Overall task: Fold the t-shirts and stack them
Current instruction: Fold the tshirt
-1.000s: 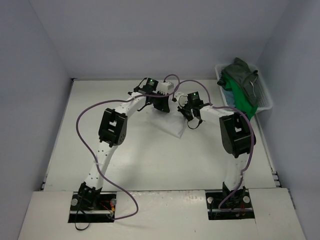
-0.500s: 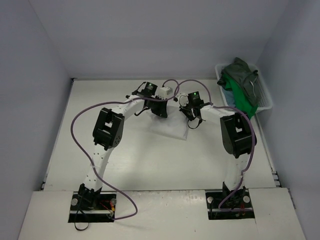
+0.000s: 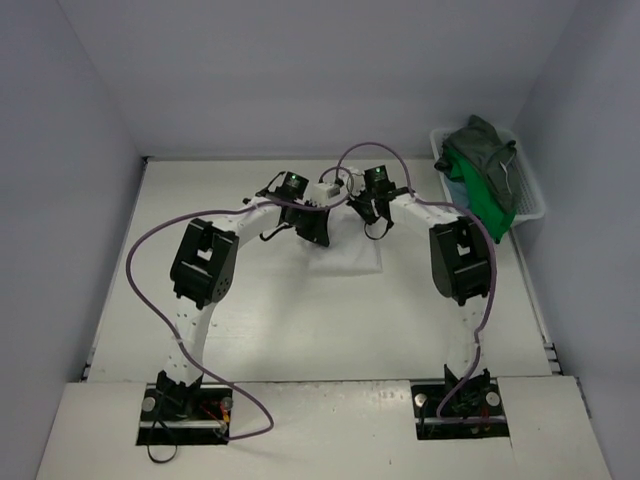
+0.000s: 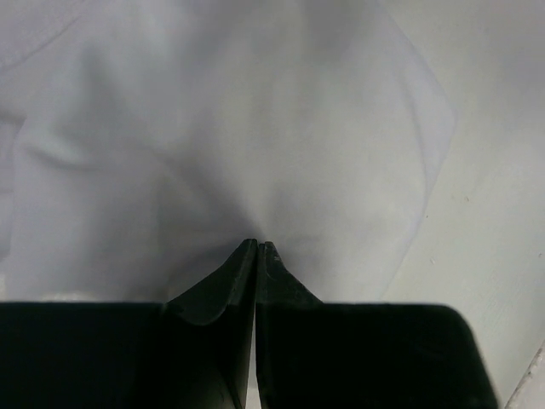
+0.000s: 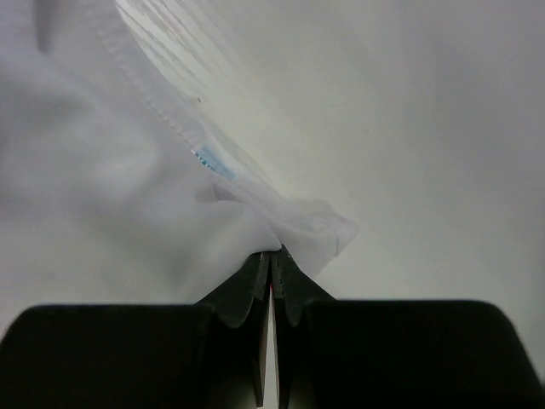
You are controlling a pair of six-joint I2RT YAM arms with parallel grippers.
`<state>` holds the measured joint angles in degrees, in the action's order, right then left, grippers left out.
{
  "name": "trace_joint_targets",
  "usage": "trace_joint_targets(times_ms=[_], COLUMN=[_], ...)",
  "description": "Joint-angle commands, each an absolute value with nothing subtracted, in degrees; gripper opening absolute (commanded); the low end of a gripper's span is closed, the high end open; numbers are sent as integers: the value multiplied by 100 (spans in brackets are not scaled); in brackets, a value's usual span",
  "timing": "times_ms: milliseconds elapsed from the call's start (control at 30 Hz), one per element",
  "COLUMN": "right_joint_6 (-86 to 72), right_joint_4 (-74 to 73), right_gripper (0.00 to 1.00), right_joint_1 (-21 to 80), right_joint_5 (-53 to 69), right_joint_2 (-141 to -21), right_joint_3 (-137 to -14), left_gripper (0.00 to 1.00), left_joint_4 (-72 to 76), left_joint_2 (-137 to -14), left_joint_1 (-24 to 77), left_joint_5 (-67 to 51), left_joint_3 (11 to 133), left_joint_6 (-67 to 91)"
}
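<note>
Pale tabletop (image 3: 320,320) bears the white t-shirt (image 3: 352,258), left fingers (image 4: 228,283) and right fingers (image 5: 249,288) each apparently pinching its cloth.

Counted on one table (image 3: 250,310): one white t-shirt (image 3: 345,258), one mesh basket (image 3: 537,205) heaped with what looks like three more, one dark grey-green t-shirt (image 3: 485,150), one bright green t-shirt (image 3: 492,208), one teal-blue t-shirt (image 3: 454,186); two grippers, left gripper (image 4: 256,247), right gripper (image 5: 271,254).

White mesh basket (image 3: 533,190) at far right edge, off-white table (image 3: 300,330), lilac walls (image 3: 330,70)
</note>
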<state>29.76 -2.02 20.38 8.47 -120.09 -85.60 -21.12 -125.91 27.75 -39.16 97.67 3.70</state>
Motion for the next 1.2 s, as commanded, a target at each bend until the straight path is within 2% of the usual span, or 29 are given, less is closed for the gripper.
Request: trace_joint_targets(times_ms=[0,167,467,667,767,1000,1167], right_joint_6=[3006,2962,2883,2918,2909,2804,2786], right_joint_4=[-351,-431,-413,-422,-518,-905,-1011], right_gripper=[0,0,0,0,0,0,0], right_joint_1=[2250,2355,2364,2373,2417,2645,3031], right_joint_5=[950,616,-306,-1010,-1221,-704,-204], right_joint_2=[-12487,-12569,-11893,-11330,-11162,-10653,-10634], right_joint_3=[-9139,-9536,-9088,-9017,-9114,-8930,-8596], left_gripper=[0,0,0,0,0,0,0], left_joint_4=[-1872,-1872,-2091,-2697,-2970,-2927,-2471], left_joint_2=[-12041,-11936,-11637,-11452,-11347,-10837,-10924], left_joint_1=[2698,2575,2505,1969,1741,1556,1547], left_joint_5=[-4105,-4087,-3727,-3805,-3919,-4157,-4753], left_joint_3=[9861,9888,9949,10555,10460,9459,8808], left_joint_6=[448,536,343,255,237,246,588])
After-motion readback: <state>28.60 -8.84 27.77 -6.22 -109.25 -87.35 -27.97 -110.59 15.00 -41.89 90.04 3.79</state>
